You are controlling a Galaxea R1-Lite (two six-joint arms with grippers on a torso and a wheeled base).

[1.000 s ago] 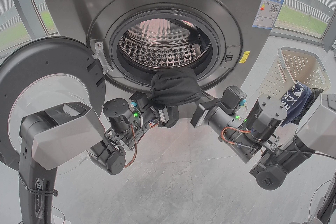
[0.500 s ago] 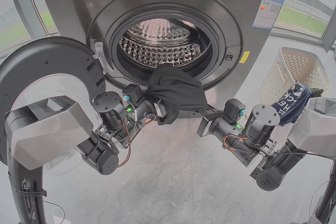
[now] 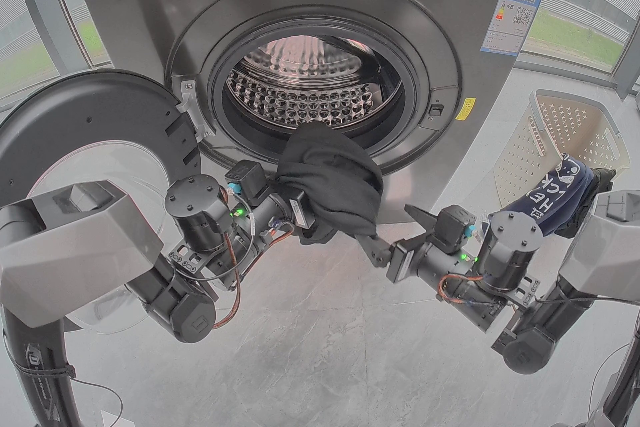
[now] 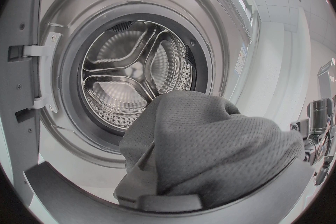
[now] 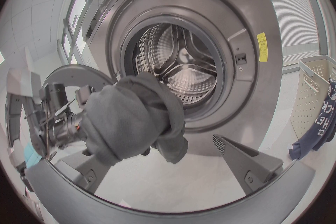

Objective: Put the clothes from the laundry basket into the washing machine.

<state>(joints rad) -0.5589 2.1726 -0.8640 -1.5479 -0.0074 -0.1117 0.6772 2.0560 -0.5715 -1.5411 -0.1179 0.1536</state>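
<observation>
Now: left gripper [image 3: 308, 211] clamps black garment [image 3: 330, 178], cloth bunched over it, fingers buried. Straight ahead, slightly above gripper: drum mouth [image 3: 307, 81]; garment top at lower rim, not inside. Just beside garment's hanging end, right gripper [image 3: 398, 233] wide, empty. Left arm nearer.

The head camera looks forward and down from high up at the washing machine [image 3: 133, 21], with its open door [image 3: 87, 108] on the left and the laundry basket [image 3: 573, 121] on the right. The left wrist camera sits close under the porthole and faces up into the drum [image 4: 119, 95]. The right wrist camera sits farther back, angled in from the right. All 3 views share the drum opening and the black garment [image 3: 330, 178]. The head and right wrist views also share the laundry basket.
</observation>
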